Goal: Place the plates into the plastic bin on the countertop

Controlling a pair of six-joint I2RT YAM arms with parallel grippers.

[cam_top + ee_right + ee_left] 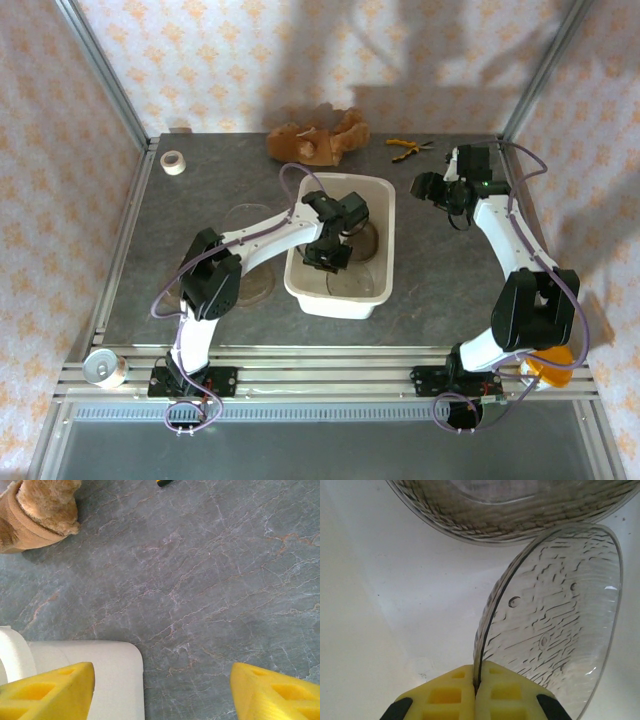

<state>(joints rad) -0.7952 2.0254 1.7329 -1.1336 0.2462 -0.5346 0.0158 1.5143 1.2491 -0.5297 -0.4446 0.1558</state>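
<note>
- The thin, transparent, faintly brown-tinted ribbed plate [555, 615] is standing on edge inside the large white translucent rectangular plastic bin [395, 605]. Its rim is pinched by the left gripper [475, 685].
- The yellow foam fingers [445, 697] are pressing together on that rim, with no gap beyond the plate's own thickness. An edge grip looks like the only way two fingers can carry so shallow a dish, and it is keeping the plate slim enough to go down between the bin's walls.
- In the wrist view, the plate's long axis is running from the fingers up and away toward the bin's floor. Its broad face is turning to the right.
- A second plate [510, 510] of the same textured clear plastic is lying flat on the floor just beyond. The held plate's far rim is coming close to it.
- From above, the left gripper [328, 250] is reaching into the middle of the bin [338, 300], which is sitting at the centre of the dark grey stone-look countertop [440, 280].
- Left of the bin, a faint round outline [256, 286] is showing on the stone. It is probably another plate waiting its turn.
- The right gripper [162, 685] is hanging wide open and holding nothing, over bare stone just right of the bin's far corner. It seems parked clear of the left arm's work.
- A brown plush toy [315, 135], yellow-handled pliers [405, 148] and a white tape roll [173, 162] are lying along the far edge.
</note>
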